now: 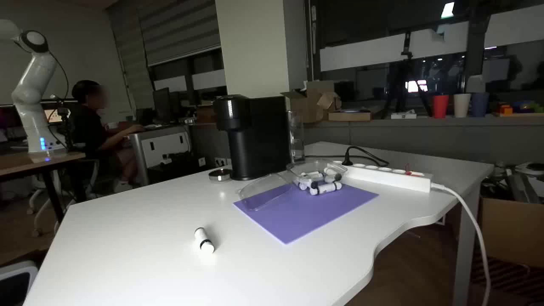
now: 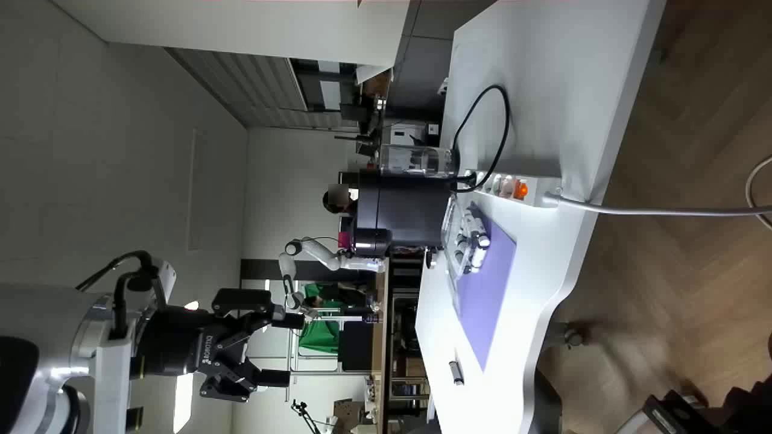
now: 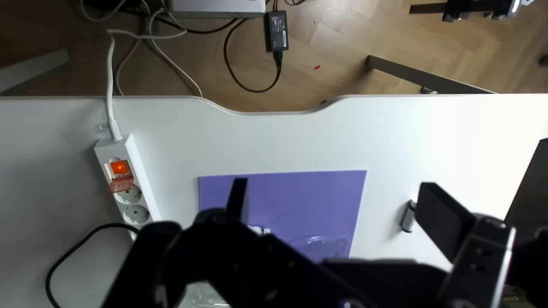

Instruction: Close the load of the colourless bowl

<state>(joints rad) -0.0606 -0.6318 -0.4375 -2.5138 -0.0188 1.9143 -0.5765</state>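
The colourless bowl is a see-through container on the far part of a purple mat. Its clear lid is open, folded out over the mat beside it. Several white cylinders with dark ends lie in or against the bowl. The bowl also shows in an exterior view, edge-on. In the wrist view the lid shows partly and the gripper hides most of the bowl. My gripper is open and empty, high above the table. The wrist view shows its fingers wide apart.
A black machine with a clear tank stands right behind the bowl. A white power strip with cables lies beside the mat. A lone white cylinder lies on the white table. A small round metal dish sits near the machine.
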